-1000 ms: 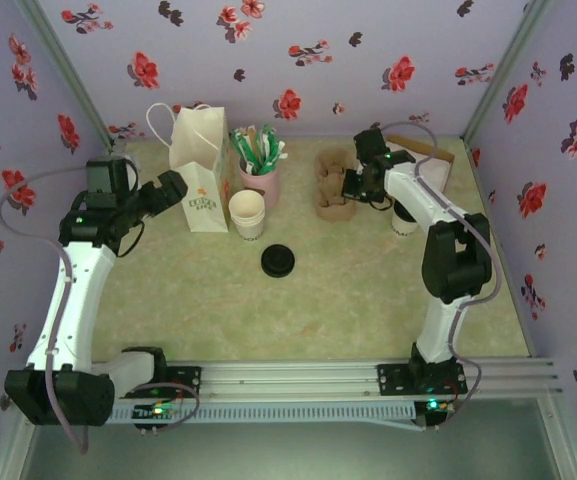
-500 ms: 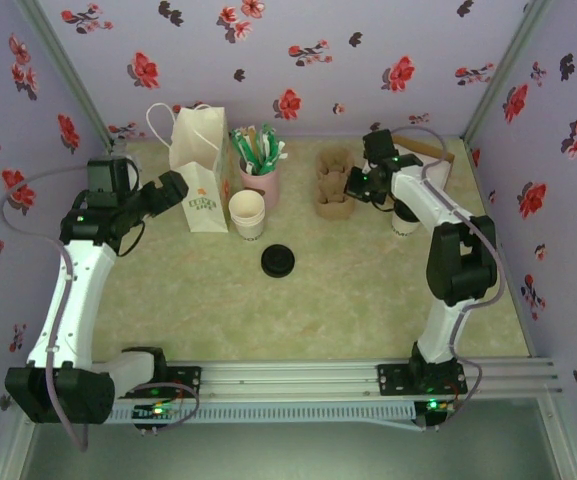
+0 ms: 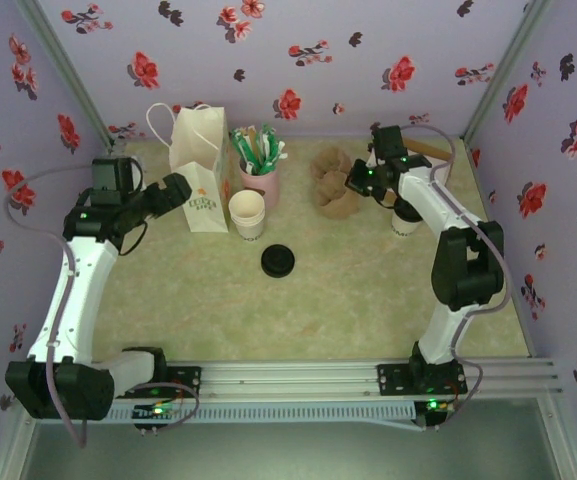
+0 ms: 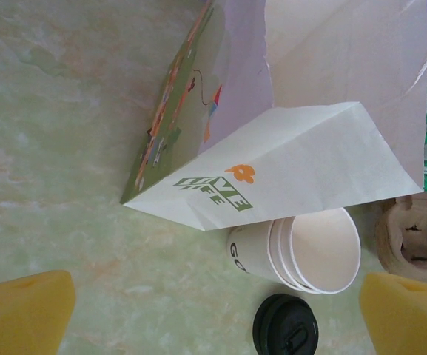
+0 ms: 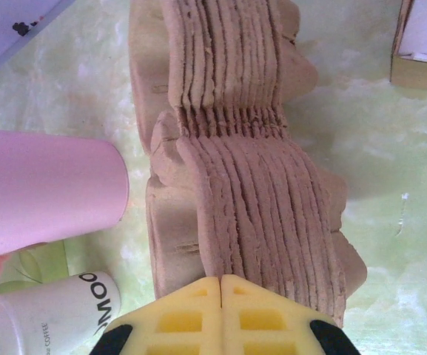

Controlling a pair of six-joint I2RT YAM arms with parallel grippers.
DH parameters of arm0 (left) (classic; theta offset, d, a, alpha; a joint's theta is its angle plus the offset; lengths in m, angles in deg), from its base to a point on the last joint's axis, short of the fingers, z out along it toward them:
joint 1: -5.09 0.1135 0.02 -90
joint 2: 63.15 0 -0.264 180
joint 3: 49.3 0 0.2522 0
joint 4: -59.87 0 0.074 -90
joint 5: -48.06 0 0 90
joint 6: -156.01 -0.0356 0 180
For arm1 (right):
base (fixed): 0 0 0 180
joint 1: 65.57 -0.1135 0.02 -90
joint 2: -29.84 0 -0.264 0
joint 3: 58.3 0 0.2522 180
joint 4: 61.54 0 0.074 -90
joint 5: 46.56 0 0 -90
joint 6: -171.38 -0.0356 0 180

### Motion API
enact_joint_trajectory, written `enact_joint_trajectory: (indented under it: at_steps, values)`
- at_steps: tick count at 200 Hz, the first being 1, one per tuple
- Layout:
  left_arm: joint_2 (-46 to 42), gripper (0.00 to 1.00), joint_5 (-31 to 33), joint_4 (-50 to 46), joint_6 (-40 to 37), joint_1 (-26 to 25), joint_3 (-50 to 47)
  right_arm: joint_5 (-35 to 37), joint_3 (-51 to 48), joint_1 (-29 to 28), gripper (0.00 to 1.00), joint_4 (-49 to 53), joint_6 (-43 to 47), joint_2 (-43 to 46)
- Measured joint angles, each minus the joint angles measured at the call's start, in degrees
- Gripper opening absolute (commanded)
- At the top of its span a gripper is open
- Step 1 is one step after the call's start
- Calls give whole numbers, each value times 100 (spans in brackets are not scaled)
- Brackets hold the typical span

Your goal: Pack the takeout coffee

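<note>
At one o'clock, the right gripper (image 3: 351,183), pads together, probes the pulp carrier stack (image 3: 334,192), likely freeing a tray to lay flat for the takeout coffee (image 3: 404,224); left gripper (image 3: 173,189) gapes.

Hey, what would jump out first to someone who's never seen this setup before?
A white paper bag stands at the back left, with a pink cup of green sachets beside it and a black lid lying alone mid-table. At the back right, the right end effector is shut, its tips at a stack of brown pulp carriers.
</note>
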State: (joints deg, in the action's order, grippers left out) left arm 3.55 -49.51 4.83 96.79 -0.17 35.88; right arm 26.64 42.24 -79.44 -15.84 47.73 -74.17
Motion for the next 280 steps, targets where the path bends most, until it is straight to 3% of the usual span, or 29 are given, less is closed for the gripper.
enact_joint_trajectory:
  at_steps: [75, 140, 162, 201, 280]
  values:
    - [166, 98, 138, -236, -131, -339, 221, -87, -514, 55, 0, -267, -118, 9]
    - [632, 98, 636, -660, 164, -2258, 1513, -295, -844, 162, 0, -813, -442, 129]
    - [1058, 98, 407, -514, 509, -2688, 1755, -358, -990, 269, 0, -953, -564, 190]
    - [2216, 95, -249, -120, 1099, -2951, 2046, -446, -1246, 511, 0, -1099, -726, 192]
    - [4166, 91, -612, 90, 1438, -3569, 3711, -586, -1405, 623, 0, -1119, -844, 190]
